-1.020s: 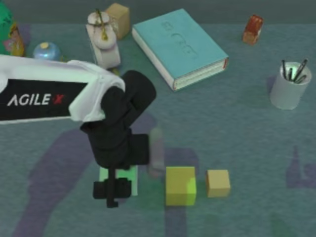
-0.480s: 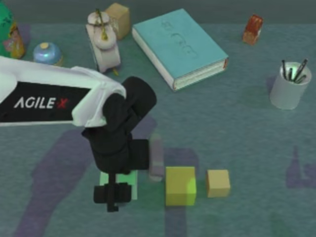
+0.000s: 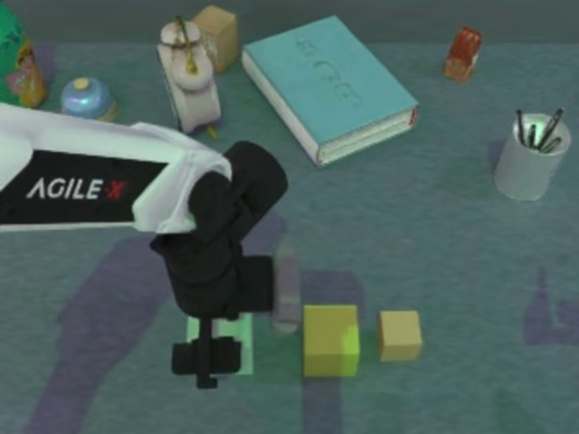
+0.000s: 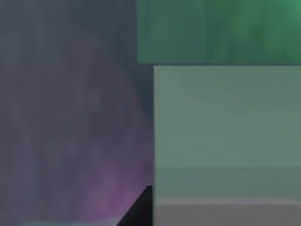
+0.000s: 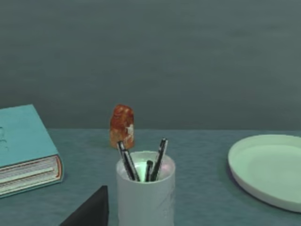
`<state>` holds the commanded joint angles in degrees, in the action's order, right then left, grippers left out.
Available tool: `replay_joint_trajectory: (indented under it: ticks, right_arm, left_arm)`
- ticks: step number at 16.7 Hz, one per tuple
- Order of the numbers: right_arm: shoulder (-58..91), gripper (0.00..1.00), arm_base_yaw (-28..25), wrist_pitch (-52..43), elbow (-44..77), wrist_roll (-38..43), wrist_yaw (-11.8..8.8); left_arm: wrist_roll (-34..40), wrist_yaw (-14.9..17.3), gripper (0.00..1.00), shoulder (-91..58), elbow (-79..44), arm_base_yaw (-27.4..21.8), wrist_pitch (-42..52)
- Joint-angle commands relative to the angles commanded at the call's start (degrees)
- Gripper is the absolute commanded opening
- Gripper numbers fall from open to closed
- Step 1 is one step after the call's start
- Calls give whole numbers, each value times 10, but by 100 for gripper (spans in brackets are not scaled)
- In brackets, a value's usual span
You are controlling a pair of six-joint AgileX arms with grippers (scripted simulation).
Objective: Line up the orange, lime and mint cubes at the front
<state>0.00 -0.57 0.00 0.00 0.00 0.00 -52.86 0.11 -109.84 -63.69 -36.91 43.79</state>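
Observation:
At the front, the mint cube [image 3: 239,351] sits left of the lime cube [image 3: 330,339], mostly hidden under my left arm. The orange cube [image 3: 399,334] stands just right of the lime one, with a small gap. My left gripper [image 3: 207,354] hangs over the mint cube and is shut on it. In the left wrist view the mint cube [image 4: 225,127] fills the right half of the picture, with one dark finger [image 4: 140,209] against its edge. My right arm is out of the top view. One dark finger [image 5: 91,212] of its gripper shows in the right wrist view.
A teal book [image 3: 330,86] lies at the back centre and a red-orange object [image 3: 463,52] stands at the back right. A white pen cup [image 3: 531,155] is at the right. A tan block [image 3: 217,32], a white figure [image 3: 188,77] and a bell [image 3: 83,96] are at the back left. A white plate [image 5: 268,169] shows in the right wrist view.
My left gripper and the mint cube have shifted slightly toward the front edge. The lime and orange cubes have not moved.

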Motion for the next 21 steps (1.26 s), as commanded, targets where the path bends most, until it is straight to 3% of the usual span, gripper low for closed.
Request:
replay_joint_trajectory:
  ticks: [2,3,13,21]
  right_arm:
    - [0,100,0,0,0,0,0]
    - [0,100,0,0,0,0,0]
    - [0,100,0,0,0,0,0]
    - [0,100,0,0,0,0,0]
  left_arm:
    - [0,0,98,0,0,0,0]
    - [0,0,100,0,0,0,0]
    - [-2,0,100,4,-8,0,10]
    - [2,0,100,64,-89,12,153]
